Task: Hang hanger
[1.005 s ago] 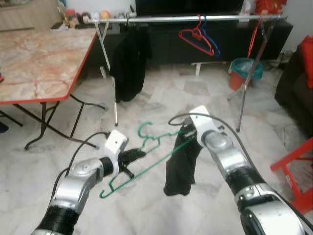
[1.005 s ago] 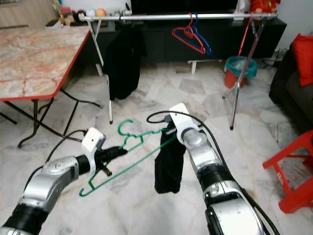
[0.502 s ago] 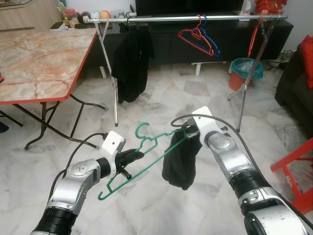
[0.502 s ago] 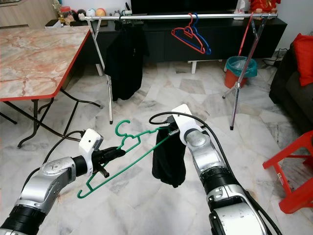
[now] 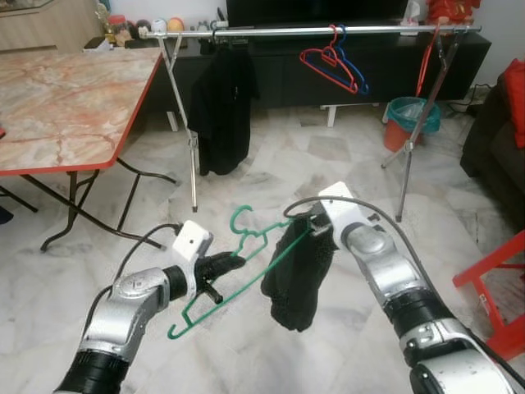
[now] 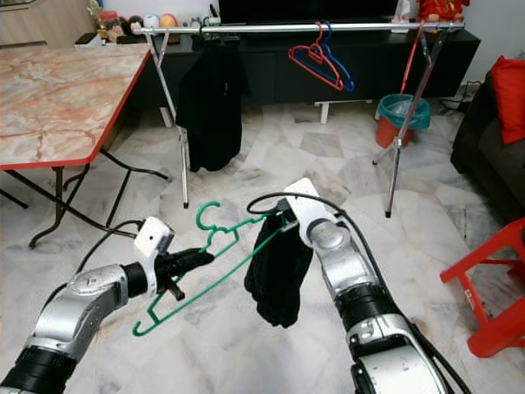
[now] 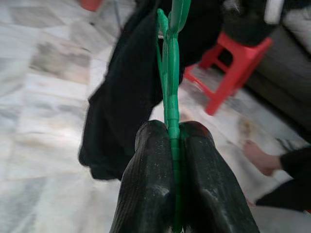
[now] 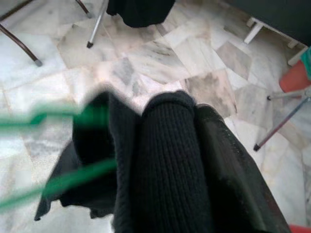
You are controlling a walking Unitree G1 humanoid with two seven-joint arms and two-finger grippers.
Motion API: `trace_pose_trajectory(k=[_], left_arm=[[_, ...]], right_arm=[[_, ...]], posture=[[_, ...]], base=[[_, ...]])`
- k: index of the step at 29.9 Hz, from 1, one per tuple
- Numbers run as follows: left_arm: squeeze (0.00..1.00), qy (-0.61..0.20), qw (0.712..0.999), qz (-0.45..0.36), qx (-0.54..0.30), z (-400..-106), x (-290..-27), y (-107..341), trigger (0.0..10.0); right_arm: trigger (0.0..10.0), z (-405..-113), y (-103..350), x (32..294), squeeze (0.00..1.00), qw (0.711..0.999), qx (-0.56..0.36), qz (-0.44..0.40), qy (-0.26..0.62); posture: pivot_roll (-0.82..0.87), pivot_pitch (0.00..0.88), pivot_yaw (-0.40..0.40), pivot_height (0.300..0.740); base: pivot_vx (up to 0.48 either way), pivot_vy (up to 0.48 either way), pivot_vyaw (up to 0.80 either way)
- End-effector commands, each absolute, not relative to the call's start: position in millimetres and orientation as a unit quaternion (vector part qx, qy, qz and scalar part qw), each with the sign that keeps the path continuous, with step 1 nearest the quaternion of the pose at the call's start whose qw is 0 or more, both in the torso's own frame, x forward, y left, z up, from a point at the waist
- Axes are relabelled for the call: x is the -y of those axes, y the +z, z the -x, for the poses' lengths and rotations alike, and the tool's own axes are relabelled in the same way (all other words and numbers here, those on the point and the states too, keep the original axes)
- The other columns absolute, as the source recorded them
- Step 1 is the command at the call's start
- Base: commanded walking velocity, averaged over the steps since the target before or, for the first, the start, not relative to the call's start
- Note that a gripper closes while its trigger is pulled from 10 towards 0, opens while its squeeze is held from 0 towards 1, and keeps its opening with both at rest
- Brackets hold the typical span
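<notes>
While the left hand (image 5: 220,264) pinches one shoulder of the green hanger (image 5: 246,263), its two fingers (image 7: 146,194) closed tight on the plastic, the right hand (image 5: 316,223) is clamped on a black garment (image 5: 297,275) draped over the hanger's far end. Both are held in the air above the marble floor (image 5: 271,164), the hanger tilted with its hook upward. Beyond them stands a rail (image 5: 312,31) carrying a black garment (image 5: 220,107) and red and blue hangers (image 5: 332,66). To the left is a table (image 5: 57,98).
</notes>
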State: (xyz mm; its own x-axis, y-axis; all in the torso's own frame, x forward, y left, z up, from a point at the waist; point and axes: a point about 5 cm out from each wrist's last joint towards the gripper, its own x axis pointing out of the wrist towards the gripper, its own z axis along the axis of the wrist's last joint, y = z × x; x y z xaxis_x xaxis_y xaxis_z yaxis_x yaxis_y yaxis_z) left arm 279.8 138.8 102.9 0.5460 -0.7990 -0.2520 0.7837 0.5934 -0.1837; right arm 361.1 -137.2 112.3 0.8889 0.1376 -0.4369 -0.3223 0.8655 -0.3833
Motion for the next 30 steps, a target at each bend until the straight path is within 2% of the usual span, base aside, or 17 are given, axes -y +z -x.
trace_pose_trajectory(k=[1, 5, 8, 12, 22, 26, 30], left_arm=[[0.00, -0.473, 0.868, 0.032, -0.151, -276.1, -135.4, 108.5, 10.0], [0.00, -0.455, 0.878, 0.019, -0.148, -280.3, -135.6, 107.8, 10.0], [0.00, -0.386, 0.910, -0.007, -0.149, -294.5, -147.3, 106.3, 10.0], [0.00, -0.332, 0.931, -0.015, -0.150, -304.5, -160.1, 107.5, 10.0], [0.00, -0.263, 0.950, -0.026, -0.166, -313.0, -173.3, 103.5, 10.0], [0.00, -0.288, 0.942, -0.032, -0.171, -309.4, -172.6, 104.3, 10.0], [0.00, -0.270, 0.947, -0.036, -0.169, -311.2, -175.1, 103.9, 10.0]], right_arm=[[10.0, -360.7, 123.7, 125.5, 0.00, 0.947, -0.182, 0.225, 0.141], [10.0, -358.1, 128.6, 119.7, 0.00, 0.949, -0.179, 0.216, 0.145], [10.0, -354.9, 131.3, 116.9, 0.00, 0.948, -0.179, 0.219, 0.144], [10.0, -349.9, 131.9, 116.5, 0.00, 0.952, -0.181, 0.209, 0.134], [10.0, -347.1, 125.7, 128.1, 0.00, 0.951, -0.197, 0.217, 0.103], [10.0, -348.8, 125.6, 135.4, 0.00, 0.951, -0.198, 0.226, 0.077], [10.0, -347.2, 123.5, 133.2, 0.00, 0.945, -0.204, 0.243, 0.086]], posture=[[-0.06, 0.000, 0.033, 0.740], [-0.06, 0.000, 0.033, 0.740], [-0.07, 0.000, 0.034, 0.740], [-0.06, 0.000, 0.034, 0.740], [-0.06, 0.000, 0.031, 0.740], [-0.06, 0.000, 0.032, 0.740], [-0.06, 0.001, 0.033, 0.740]], base=[[0.000, 0.000, 0.00], [0.000, 0.000, 0.00], [0.000, 0.000, 0.00], [0.000, 0.000, 0.00], [0.000, 0.000, 0.00], [0.000, 0.000, 0.00], [0.000, 0.000, 0.00]])
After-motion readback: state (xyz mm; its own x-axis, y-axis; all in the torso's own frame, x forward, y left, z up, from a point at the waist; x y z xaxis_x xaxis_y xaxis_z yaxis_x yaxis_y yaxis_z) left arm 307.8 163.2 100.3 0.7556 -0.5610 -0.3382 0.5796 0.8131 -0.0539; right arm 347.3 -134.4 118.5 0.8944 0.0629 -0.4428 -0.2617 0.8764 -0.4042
